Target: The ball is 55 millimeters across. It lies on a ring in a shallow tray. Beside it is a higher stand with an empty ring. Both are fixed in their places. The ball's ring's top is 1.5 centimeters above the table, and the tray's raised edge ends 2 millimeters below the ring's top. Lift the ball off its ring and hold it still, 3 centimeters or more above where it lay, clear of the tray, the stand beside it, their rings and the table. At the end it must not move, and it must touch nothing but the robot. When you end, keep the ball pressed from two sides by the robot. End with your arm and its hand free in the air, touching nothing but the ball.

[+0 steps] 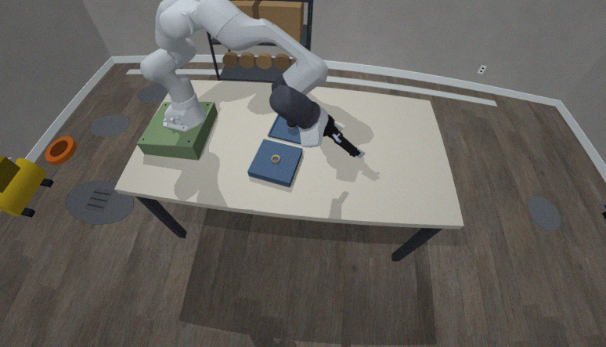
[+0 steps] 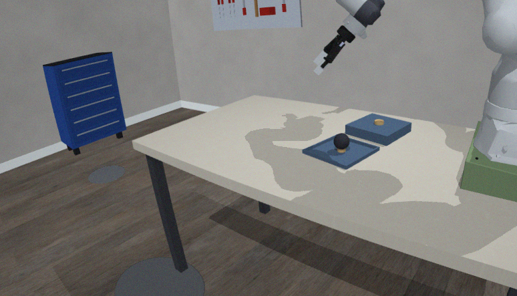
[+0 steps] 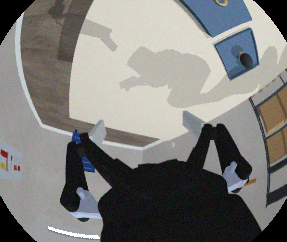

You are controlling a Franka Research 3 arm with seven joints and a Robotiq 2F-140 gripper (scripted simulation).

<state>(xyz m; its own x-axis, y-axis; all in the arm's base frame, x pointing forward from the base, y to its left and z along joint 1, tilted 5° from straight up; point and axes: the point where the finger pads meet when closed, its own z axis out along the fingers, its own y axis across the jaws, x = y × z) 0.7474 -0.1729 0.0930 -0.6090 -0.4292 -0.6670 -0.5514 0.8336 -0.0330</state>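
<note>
A dark ball [image 2: 341,141] lies on a tan ring in a shallow blue tray [image 2: 340,151] on the table. It also shows in the wrist view [image 3: 246,60], small and far off. In the top view my arm hides the ball; only a corner of the tray [image 1: 283,129] shows. Beside the tray stands the higher blue stand [image 2: 378,127] with its empty tan ring [image 2: 378,121], also seen in the top view [image 1: 275,159]. My gripper [image 2: 320,65] is open and empty, high in the air, well above and to the side of the tray. Its fingers spread wide in the wrist view.
The arm's green base block [image 1: 178,131] sits on the table near the stand. A blue drawer cabinet [image 2: 84,98] stands on the floor by the wall. A shelf with boxes [image 1: 259,16] stands behind the table.
</note>
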